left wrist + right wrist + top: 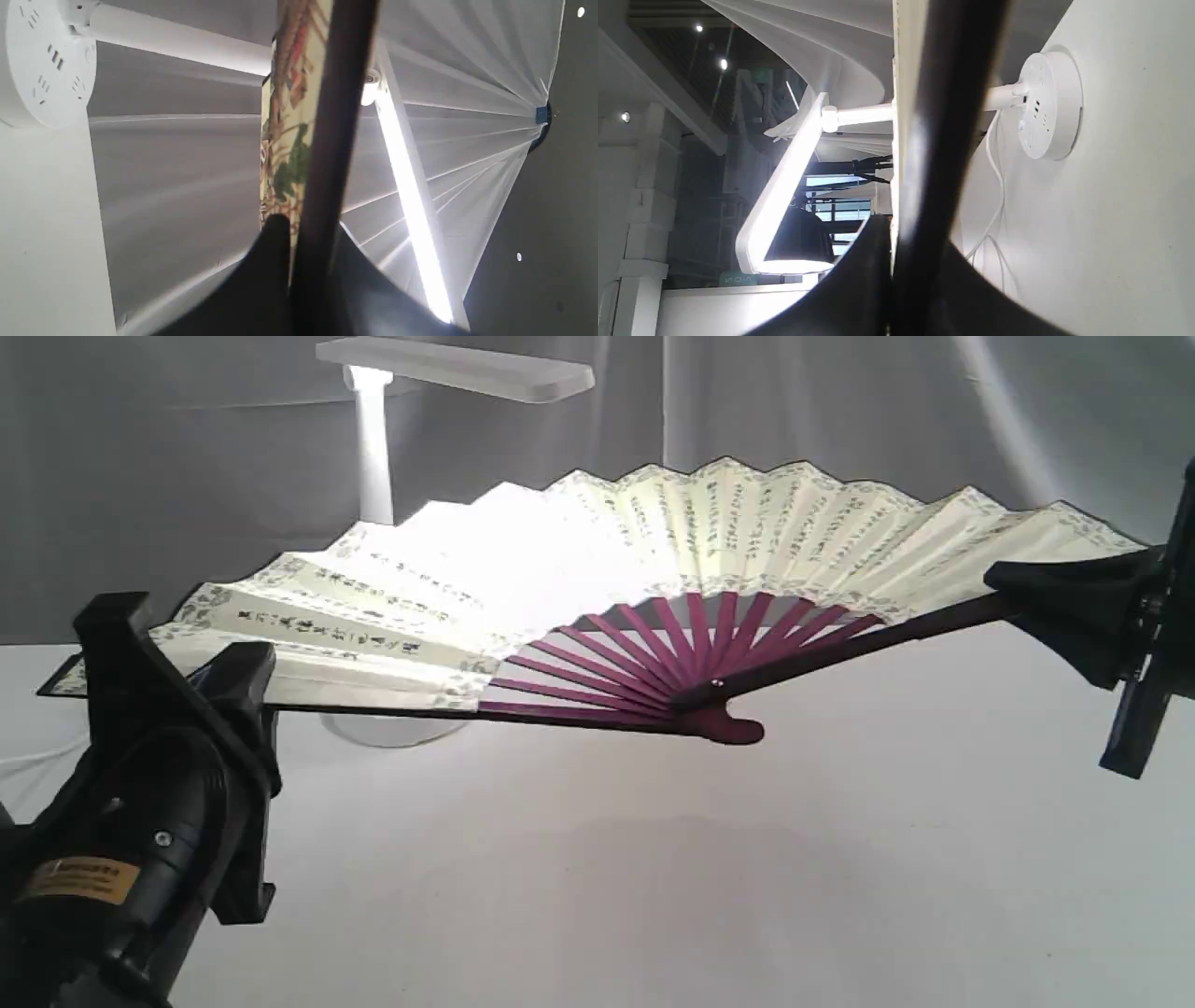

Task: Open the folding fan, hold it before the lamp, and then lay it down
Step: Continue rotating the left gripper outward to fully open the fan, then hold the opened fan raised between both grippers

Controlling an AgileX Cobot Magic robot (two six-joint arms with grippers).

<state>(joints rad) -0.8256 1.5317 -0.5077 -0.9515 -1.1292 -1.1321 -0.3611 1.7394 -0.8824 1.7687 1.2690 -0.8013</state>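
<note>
Left pincer (177, 649), at 8 o'clock in the exterior view, is pinched on one dark maroon guard of the large pleated cream paper fan (709, 523) with black calligraphy. My right pincer (1013, 593), at 3 o'clock, pinches the other guard. Fan fully spread, held above the white tabletop (653, 877), pivot at its 6 o'clock. White plastic desk lamp (457, 371) behind it at 11 o'clock, lit, glare on the pleats.

Left wrist view: fingers (273, 261) pressed on the guard; lamp's round base (46, 60) beyond.

Right wrist view: fingers (864, 270) clamp the guard; lamp base and white cord (997, 186) behind.
</note>
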